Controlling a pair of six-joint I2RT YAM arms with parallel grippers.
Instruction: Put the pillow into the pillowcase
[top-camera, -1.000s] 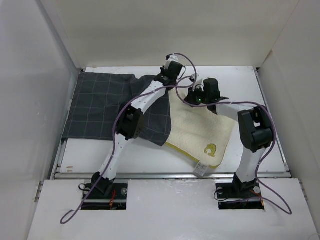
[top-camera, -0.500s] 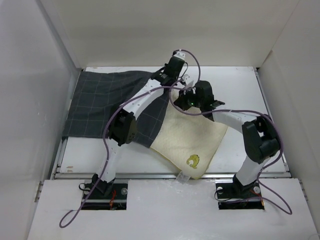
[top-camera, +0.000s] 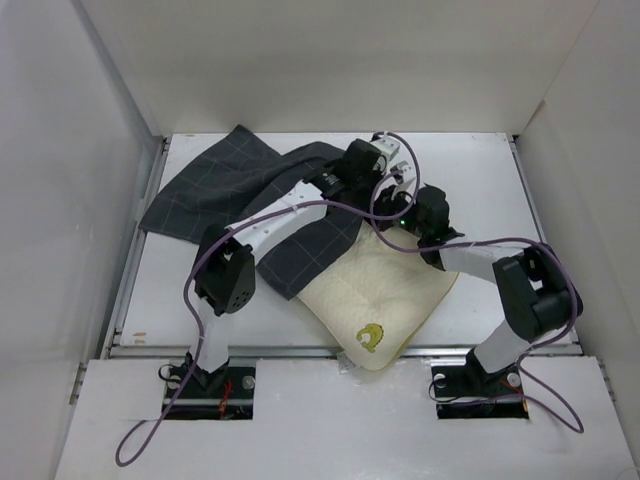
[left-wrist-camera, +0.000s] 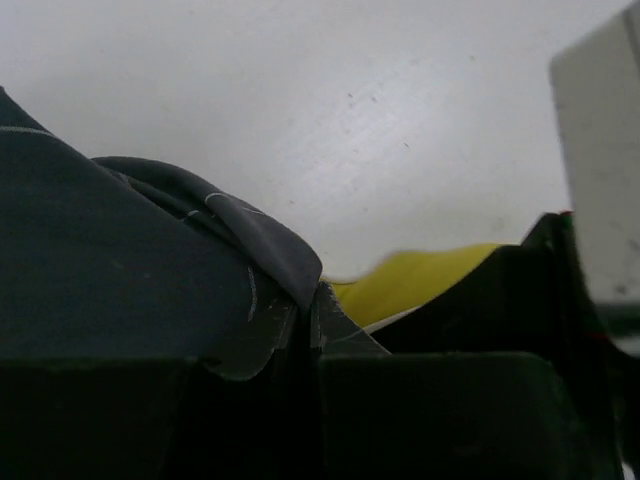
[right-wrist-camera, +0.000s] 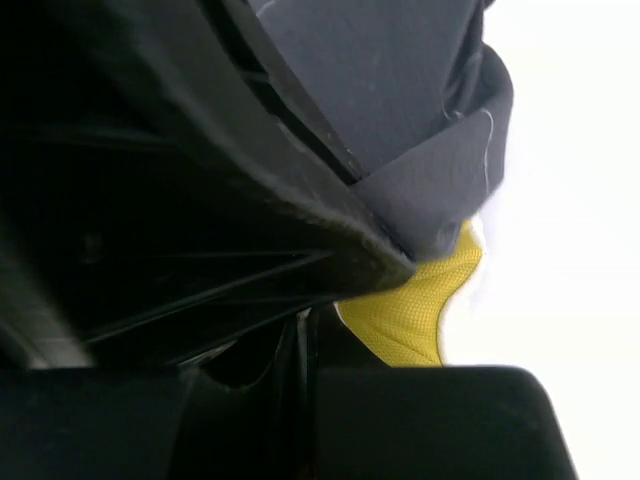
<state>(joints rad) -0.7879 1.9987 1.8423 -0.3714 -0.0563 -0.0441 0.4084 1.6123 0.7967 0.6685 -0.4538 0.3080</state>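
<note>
The cream pillow (top-camera: 385, 290) lies at the table's middle right, its emblem corner over the front rail. The dark grid-lined pillowcase (top-camera: 230, 180) is bunched across the back left and covers the pillow's far corner. My left gripper (top-camera: 390, 165) is at that far corner, shut on a fold of pillowcase (left-wrist-camera: 150, 260) in the left wrist view (left-wrist-camera: 308, 305), with the pillow's yellow band (left-wrist-camera: 420, 280) just beyond. My right gripper (top-camera: 410, 212) is close beside it, jaws shut (right-wrist-camera: 303, 345) under pillowcase fabric (right-wrist-camera: 400, 100), next to the yellow band (right-wrist-camera: 415, 305).
White walls enclose the table (top-camera: 480, 170) on the left, back and right. A metal rail (top-camera: 250, 350) runs along the front edge. Cables loop over both arms near the grippers.
The left gripper moved right and nearer, and both grippers rose. The pillow slid left and toward the front edge. The pillowcase's left end was pulled toward the back and bunched.
</note>
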